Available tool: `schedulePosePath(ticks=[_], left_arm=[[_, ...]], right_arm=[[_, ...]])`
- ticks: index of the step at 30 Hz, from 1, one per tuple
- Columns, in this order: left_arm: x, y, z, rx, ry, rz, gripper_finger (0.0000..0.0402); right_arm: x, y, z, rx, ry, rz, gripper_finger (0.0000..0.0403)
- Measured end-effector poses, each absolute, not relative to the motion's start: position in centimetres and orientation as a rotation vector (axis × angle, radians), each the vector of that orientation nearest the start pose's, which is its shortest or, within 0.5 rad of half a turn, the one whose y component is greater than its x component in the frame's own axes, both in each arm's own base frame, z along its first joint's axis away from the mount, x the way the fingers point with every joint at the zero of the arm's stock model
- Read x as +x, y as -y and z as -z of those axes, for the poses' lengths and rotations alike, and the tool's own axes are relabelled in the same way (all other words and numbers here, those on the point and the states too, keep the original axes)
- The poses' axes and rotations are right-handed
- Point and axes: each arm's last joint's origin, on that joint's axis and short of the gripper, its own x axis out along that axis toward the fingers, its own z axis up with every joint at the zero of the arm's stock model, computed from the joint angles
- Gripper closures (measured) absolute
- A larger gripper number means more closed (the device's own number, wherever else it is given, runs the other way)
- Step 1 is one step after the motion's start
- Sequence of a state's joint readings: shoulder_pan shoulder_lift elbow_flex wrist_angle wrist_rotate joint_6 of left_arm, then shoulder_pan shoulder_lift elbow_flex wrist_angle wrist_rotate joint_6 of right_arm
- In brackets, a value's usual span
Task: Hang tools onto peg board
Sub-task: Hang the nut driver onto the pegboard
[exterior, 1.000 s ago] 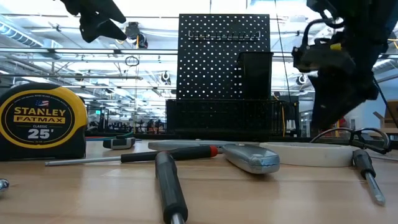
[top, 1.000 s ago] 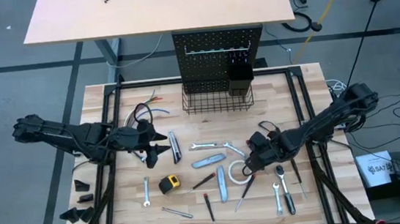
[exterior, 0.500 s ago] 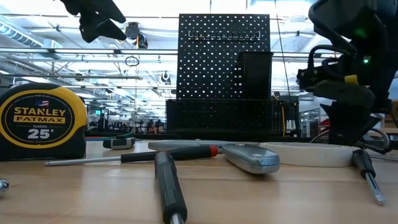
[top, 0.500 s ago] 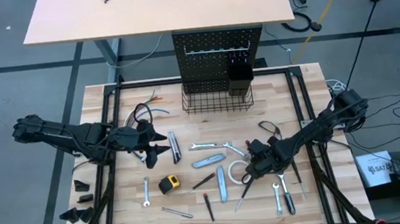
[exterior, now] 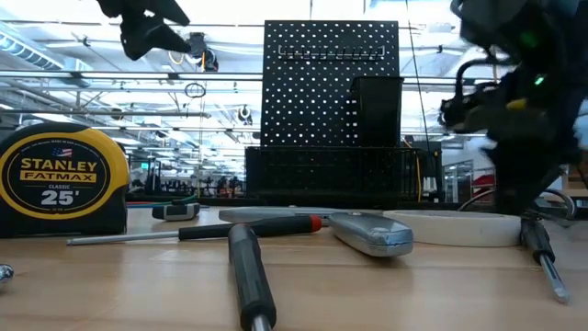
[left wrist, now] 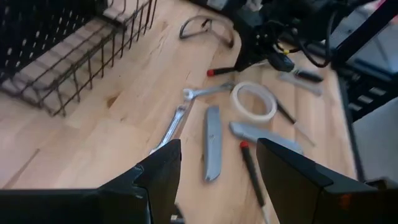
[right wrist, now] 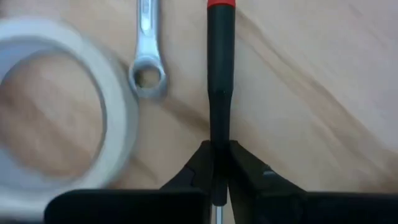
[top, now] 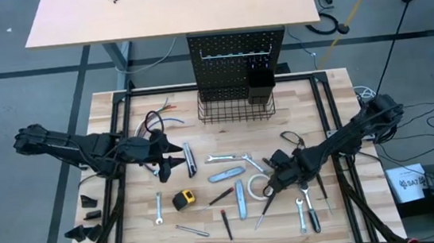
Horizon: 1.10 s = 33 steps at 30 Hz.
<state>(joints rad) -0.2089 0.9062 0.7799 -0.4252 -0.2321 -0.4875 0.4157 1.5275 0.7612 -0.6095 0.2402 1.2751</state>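
Observation:
The black peg board [top: 237, 56] stands at the table's far edge with its wire basket [top: 236, 108] and cup [top: 260, 85]. Tools lie spread over the wooden table: wrenches, utility knives, a tape measure [top: 183, 198] and a white tape roll [top: 260, 186]. My right gripper [top: 277, 181] is down beside the tape roll. It is shut on a black screwdriver with a red cap [right wrist: 221, 4], which lies next to a wrench's ring end [right wrist: 148, 78]. My left gripper [top: 175, 164] hovers open above the table's left side, holding nothing [left wrist: 217, 177]. My right gripper pinches the screwdriver's narrow black neck [right wrist: 218, 134] between its two fingers, at the end of the handle away from the red cap [left wrist: 212, 72]. The fingers come steeply from above and lie across it. The screwdriver lies along the tabletop.
A second dark screwdriver [top: 267, 206] lies just nearer than my right gripper, also seen in the low view [exterior: 540, 246]. Glasses [top: 291, 140] lie behind the right gripper and two wrenches [top: 303, 205] to its right. A grey knife [top: 190, 160] lies beside my left gripper.
My right gripper has sunk toward the table, moved slightly toward the near edge beside the tape roll, and shut on the screwdriver. The tools on the table have stayed where they were.

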Motion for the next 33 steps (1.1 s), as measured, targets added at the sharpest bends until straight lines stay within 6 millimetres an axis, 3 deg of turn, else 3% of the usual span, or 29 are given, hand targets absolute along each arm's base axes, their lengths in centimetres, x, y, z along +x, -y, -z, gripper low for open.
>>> schedulePosePath(ticks=[6, 11, 17, 25, 33], left_arm=[[19.0, 3.4, -30.0, -0.384, -0.411, -0.113, 0.0187], [19.5, 3.6, -31.4, -0.402, -0.274, -0.041, 0.0187], [19.9, 3.7, -33.4, -0.414, -0.071, 0.009, 0.0187], [19.8, 3.6, -35.7, -0.389, 0.164, 0.026, 0.0187], [20.8, 3.7, -38.2, -0.313, 0.194, -0.005, 0.0187]], right_arm=[[22.2, -8.9, -17.8, 0.707, -1.014, 0.608, 0.0386], [22.5, -8.6, -21.6, 0.691, -0.815, 0.536, 0.0386], [23.8, -8.5, -27.5, 0.557, -0.543, 0.393, 0.0386], [25.7, -7.4, -34.5, 0.328, -0.323, 0.277, 0.0386], [27.5, -5.8, -39.1, 0.149, -0.167, 0.212, 0.0386]])
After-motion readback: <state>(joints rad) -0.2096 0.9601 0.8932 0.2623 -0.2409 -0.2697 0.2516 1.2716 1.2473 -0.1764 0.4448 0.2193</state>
